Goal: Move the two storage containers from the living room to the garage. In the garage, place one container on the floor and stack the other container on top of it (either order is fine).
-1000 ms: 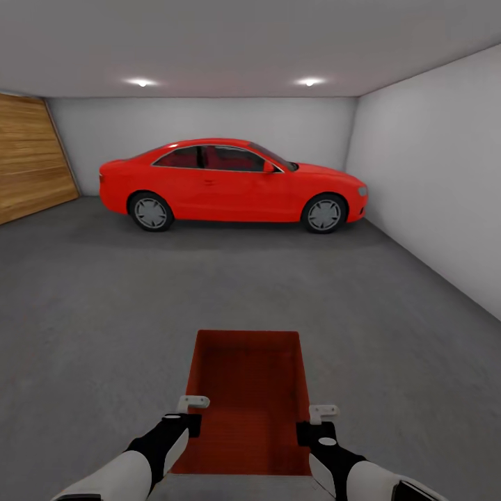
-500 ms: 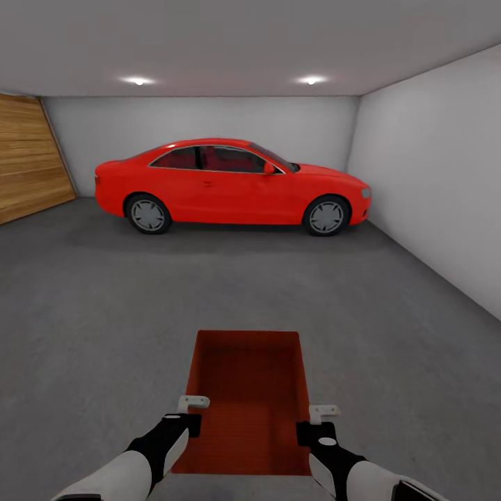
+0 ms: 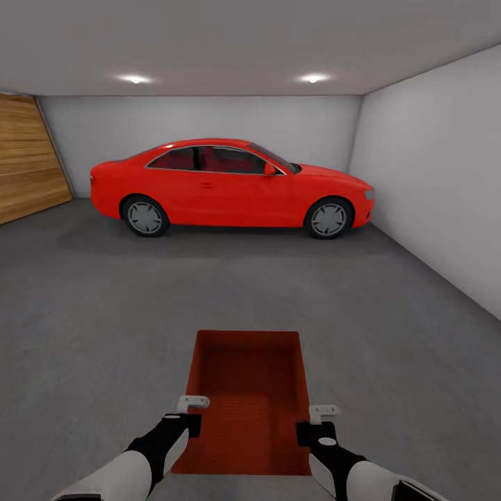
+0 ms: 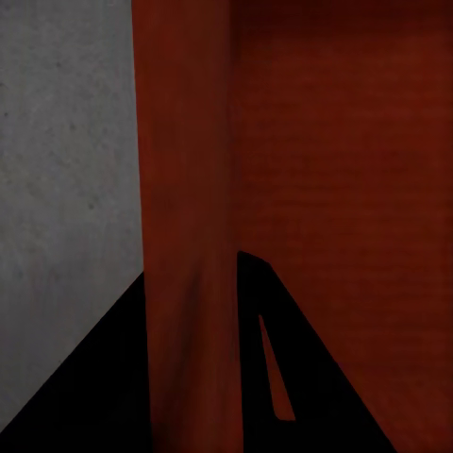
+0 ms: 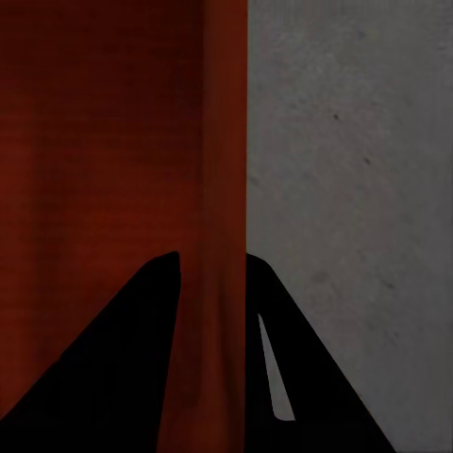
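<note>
Orange-red storage container (image 3: 249,400) hangs low in the head view over the grey concrete floor (image 3: 104,313), red car (image 3: 229,184) well ahead. Left pincer (image 3: 186,412) clamps its left wall, right pincer (image 3: 314,421) its right. Each wrist view shows black fingers (image 4: 217,377) (image 5: 203,368) straddling a wall.

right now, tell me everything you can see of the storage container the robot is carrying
The storage container is an orange-red, open-top rectangular bin with low plain walls and nothing inside. It is held level ahead of the robot, long axis pointing toward the red car, above the grey concrete floor. The left gripper clamps its left wall, the right gripper its right wall, each with one finger inside and one outside.
</note>
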Controlling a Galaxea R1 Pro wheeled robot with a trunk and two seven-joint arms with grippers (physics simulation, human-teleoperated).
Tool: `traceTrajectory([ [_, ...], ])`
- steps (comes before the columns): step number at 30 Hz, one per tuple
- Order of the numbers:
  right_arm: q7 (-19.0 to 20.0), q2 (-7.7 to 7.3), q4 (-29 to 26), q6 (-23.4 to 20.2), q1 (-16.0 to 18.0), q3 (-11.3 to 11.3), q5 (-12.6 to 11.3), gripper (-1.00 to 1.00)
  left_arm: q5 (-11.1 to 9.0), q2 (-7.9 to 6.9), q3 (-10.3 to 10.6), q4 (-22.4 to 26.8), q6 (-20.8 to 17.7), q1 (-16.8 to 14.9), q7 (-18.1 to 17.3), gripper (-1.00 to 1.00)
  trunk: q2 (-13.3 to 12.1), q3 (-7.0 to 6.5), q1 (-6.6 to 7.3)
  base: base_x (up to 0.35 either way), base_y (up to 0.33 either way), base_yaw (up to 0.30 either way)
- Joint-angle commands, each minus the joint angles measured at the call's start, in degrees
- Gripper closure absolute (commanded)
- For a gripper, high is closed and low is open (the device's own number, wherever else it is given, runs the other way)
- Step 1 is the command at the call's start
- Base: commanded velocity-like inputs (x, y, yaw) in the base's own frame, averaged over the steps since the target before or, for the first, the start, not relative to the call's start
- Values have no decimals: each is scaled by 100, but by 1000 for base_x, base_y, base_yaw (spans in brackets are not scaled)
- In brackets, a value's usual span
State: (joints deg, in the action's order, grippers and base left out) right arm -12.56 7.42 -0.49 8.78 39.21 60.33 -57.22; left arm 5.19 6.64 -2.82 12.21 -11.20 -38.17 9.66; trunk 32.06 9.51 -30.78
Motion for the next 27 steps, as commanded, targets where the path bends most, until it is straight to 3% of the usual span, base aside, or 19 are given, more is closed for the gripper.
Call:
traceTrajectory([
  [1, -150, 5, 5, 36, 8, 14, -61, 100, -79, 13, 185, -26, -28, 3, -43, 100, 8, 9, -5, 321, 0, 0],
  [27, -150, 5, 5, 36, 8, 14, -61, 100, -81, 7, 183, -30, -25, 3, -43, 100, 8, 9, -5, 321, 0, 0],
])
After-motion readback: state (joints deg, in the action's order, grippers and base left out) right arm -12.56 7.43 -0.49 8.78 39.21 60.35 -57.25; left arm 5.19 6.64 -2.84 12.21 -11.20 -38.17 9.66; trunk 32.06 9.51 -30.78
